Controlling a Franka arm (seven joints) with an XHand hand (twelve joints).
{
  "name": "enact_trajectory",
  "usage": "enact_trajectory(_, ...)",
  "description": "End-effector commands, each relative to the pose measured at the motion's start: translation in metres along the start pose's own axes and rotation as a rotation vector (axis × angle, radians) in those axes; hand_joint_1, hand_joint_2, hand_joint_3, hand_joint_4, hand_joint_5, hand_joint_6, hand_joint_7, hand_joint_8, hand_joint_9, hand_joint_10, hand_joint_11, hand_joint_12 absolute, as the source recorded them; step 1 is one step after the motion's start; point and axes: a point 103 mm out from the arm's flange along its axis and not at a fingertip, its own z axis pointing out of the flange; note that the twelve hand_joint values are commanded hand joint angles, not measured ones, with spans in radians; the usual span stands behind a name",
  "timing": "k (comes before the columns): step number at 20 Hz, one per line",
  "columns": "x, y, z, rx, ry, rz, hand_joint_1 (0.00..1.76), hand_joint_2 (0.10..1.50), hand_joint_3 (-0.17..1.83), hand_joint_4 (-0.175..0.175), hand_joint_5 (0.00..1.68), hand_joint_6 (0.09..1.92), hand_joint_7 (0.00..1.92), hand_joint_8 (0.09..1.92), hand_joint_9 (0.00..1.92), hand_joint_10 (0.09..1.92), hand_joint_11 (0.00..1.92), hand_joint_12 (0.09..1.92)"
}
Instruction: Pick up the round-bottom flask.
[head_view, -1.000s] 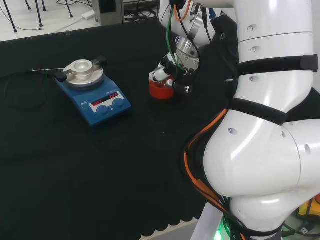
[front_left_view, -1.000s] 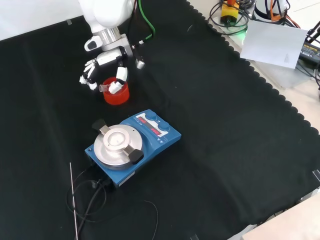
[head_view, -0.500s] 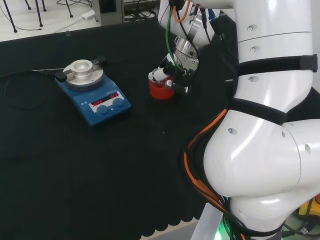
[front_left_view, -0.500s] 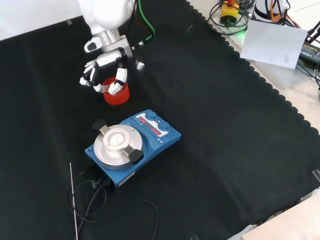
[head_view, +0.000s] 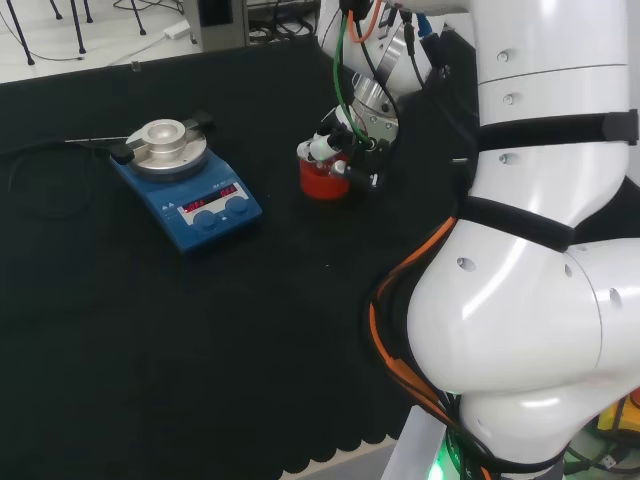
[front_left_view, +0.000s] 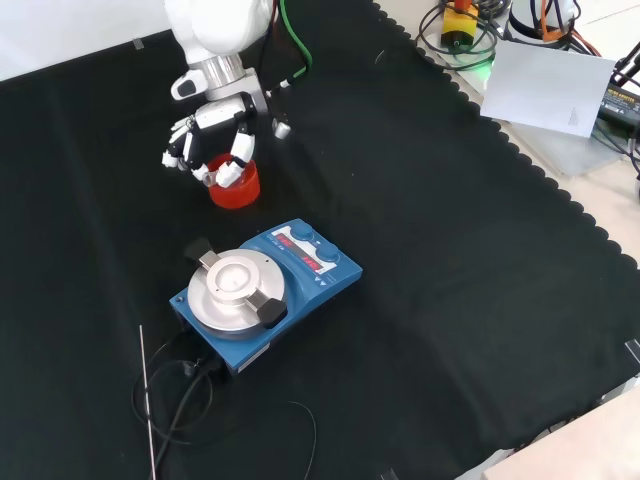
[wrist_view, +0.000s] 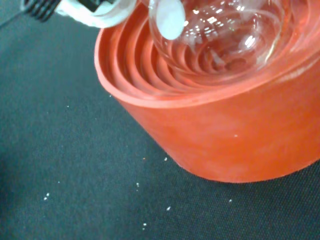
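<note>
The round-bottom flask (wrist_view: 220, 30) is clear glass, and its bulb sits in the red ribbed stand (wrist_view: 225, 145). In the head view the stand (head_view: 323, 181) is at mid bench, with the hand (head_view: 338, 138) right over it. In the front view the hand (front_left_view: 213, 150) comes down from the top onto the stand (front_left_view: 236, 190), its fingers curled in around the flask's upper part. A white fingertip (wrist_view: 95, 9) shows beside the stand's rim in the wrist view. Whether the bulb touches the stand's ribs I cannot tell.
A blue hotplate stirrer (front_left_view: 265, 288) with a round metal top stands nearer the camera than the stand in the front view, left of it in the head view (head_view: 190, 190). A black cable (front_left_view: 175, 395) and a thin rod (front_left_view: 146, 390) lie beside it. The arm's white links (head_view: 540, 250) fill the head view's right.
The hand's fingers, spread around the stand a second ago, have closed in on the flask. The hand has risen slightly. The stand and stirrer have not moved.
</note>
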Motion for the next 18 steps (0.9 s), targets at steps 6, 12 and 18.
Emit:
enact_trajectory(6, 0.009, -0.009, -0.017, -0.042, 0.047, -0.018, 1.09, 0.63, 0.89, 0.170, 1.10, 1.09, 0.35, 0.56, 0.61, 0.58, 0.16, 1.37)
enact_trajectory(12, 0.013, -0.022, -0.029, -0.050, 0.084, -0.030, 1.09, 0.62, 0.92, 0.158, 1.10, 1.11, 0.36, 0.56, 0.62, 0.57, 0.16, 1.37)
enact_trajectory(18, 0.015, -0.039, -0.046, -0.069, 0.159, -0.032, 1.09, 0.62, 0.92, 0.161, 1.09, 1.12, 0.36, 0.56, 0.62, 0.57, 0.17, 1.37)
